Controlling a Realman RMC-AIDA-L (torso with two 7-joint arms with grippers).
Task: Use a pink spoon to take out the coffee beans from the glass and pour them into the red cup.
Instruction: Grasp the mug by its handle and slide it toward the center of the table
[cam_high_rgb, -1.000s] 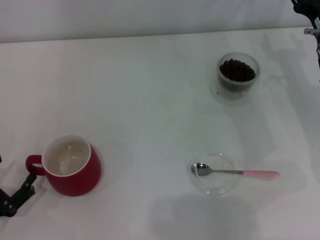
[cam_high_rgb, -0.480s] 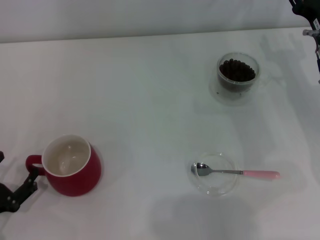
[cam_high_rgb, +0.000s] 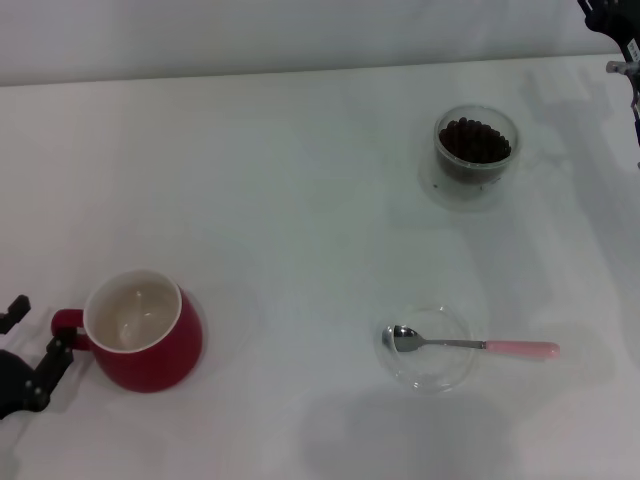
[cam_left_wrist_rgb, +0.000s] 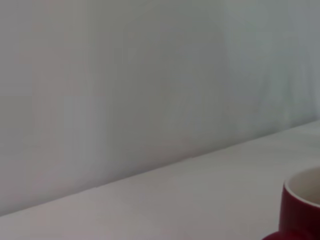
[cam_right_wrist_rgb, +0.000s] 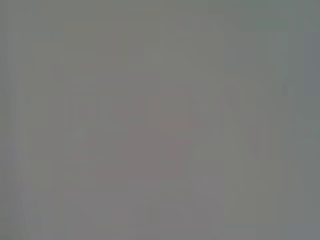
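The red cup (cam_high_rgb: 160, 350) stands at the near left, white inside, its loop handle pointing left; its rim also shows in the left wrist view (cam_left_wrist_rgb: 302, 210). My left gripper (cam_high_rgb: 40, 325) is just left of that handle, open, with one finger beside the handle. The pink spoon (cam_high_rgb: 470, 345) lies at the near right, its metal bowl resting in a flat clear dish (cam_high_rgb: 440, 375) and its pink handle sticking out to the right. The glass (cam_high_rgb: 476, 178) holds a heap of coffee beans (cam_high_rgb: 476, 140) at the far right. My right gripper (cam_high_rgb: 612, 20) barely shows at the top right corner.
A white tabletop (cam_high_rgb: 300, 200) runs under everything, with its far edge against a pale wall (cam_high_rgb: 300, 30). The right wrist view is a plain grey blur with nothing recognisable.
My left gripper has shifted up beside the cup's handle, and a second finger now shows at the left edge. Cup, spoon, dish and glass have not moved.
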